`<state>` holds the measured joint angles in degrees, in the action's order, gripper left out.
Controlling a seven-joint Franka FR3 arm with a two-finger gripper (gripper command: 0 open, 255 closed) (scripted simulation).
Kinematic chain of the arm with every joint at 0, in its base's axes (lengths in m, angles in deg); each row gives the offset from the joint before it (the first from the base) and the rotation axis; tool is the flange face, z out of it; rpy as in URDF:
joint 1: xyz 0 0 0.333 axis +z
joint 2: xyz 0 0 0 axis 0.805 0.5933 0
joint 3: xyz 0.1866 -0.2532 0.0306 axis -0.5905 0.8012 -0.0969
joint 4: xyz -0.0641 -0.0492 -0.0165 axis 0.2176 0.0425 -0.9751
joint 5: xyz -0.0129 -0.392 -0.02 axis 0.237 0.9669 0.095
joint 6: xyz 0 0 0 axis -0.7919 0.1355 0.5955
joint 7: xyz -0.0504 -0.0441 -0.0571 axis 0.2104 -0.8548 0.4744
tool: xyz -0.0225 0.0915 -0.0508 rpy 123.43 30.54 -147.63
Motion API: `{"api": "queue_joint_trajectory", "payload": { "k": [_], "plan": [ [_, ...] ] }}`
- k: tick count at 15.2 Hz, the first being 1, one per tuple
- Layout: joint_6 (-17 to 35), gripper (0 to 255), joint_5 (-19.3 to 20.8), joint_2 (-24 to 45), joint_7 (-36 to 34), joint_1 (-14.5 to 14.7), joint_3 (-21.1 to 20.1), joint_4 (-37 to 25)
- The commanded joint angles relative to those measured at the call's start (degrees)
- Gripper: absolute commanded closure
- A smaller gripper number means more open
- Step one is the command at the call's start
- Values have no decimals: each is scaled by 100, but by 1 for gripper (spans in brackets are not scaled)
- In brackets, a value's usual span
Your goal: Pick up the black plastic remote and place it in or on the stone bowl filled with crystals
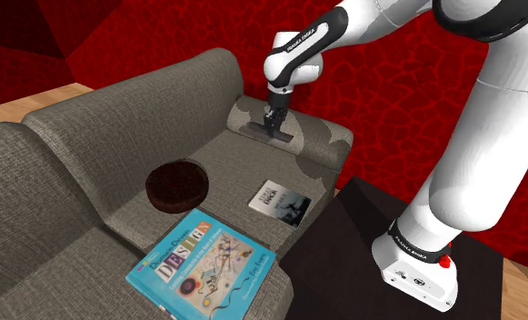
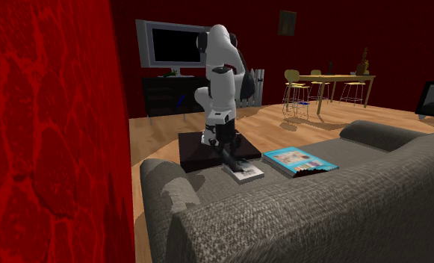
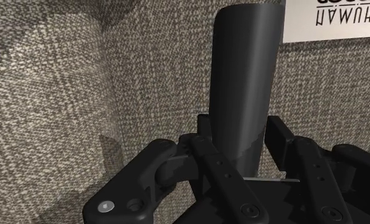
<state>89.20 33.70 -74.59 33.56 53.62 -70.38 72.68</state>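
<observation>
Over the sofa [image 1: 62,155] seat by the armrest, the gripper [image 1: 273,116] is clamped on the dark remote [image 1: 276,134], well apart from the dark bowl [image 1: 153,189]. Risk: the fingers [image 3: 209,167] seem to grip near the middle, but the free ends could still pivot or slip during the carry. Legible writing: "DESIGN" on the blue book [image 1: 203,264]; the white book [image 1: 280,201] seems to read "HUMAN".

White arm [image 1: 493,127], dk joints, blk tool [image 1: 271,125]

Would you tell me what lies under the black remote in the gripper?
The remote hides the fabric directly beneath it; around it shows grey sofa cushion, and a white book beside its far end.
</observation>
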Motion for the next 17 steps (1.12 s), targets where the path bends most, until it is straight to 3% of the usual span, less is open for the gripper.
{"api": "queue_joint_trajectory", "payload": {
  "k": [1, 9, 17],
  "plan": [
    [-140, 255, 35, -99, -41, 10, 4, -42],
    [-152, 255, 62, 219, -980, 548, -372, -454],
    [-301, 255, 153, 852, -1996, 1155, -710, -1321]
  ]
}}
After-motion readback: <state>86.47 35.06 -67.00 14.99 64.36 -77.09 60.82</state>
